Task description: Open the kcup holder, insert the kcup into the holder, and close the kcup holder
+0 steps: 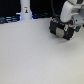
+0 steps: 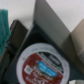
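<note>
Hovering gripper [image 1: 64, 29], grip state unclear, over white table [image 1: 35, 55]; in both views: red-topped pod [image 2: 44, 64].

A pale, bare worktop [image 1: 35, 55] fills most of my outside view, evenly lit; behind it, along the frame's top, the background is dark.
</note>
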You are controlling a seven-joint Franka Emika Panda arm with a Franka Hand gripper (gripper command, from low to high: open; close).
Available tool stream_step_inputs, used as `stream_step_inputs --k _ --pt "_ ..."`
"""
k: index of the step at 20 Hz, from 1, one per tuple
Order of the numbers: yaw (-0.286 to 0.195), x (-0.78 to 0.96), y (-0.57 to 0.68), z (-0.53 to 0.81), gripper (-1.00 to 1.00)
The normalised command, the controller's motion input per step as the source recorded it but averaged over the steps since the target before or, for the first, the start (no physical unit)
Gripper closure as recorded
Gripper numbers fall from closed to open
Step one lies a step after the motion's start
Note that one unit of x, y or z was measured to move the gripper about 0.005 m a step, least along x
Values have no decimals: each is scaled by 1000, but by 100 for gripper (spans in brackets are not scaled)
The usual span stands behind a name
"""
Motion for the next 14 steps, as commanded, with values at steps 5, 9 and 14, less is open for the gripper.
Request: stream_step_inputs --k 5,9,14 --pt "51 -510 533 27 -100" --pt "20 -190 76 16 -100" --pt "23 -107 182 3 -100"
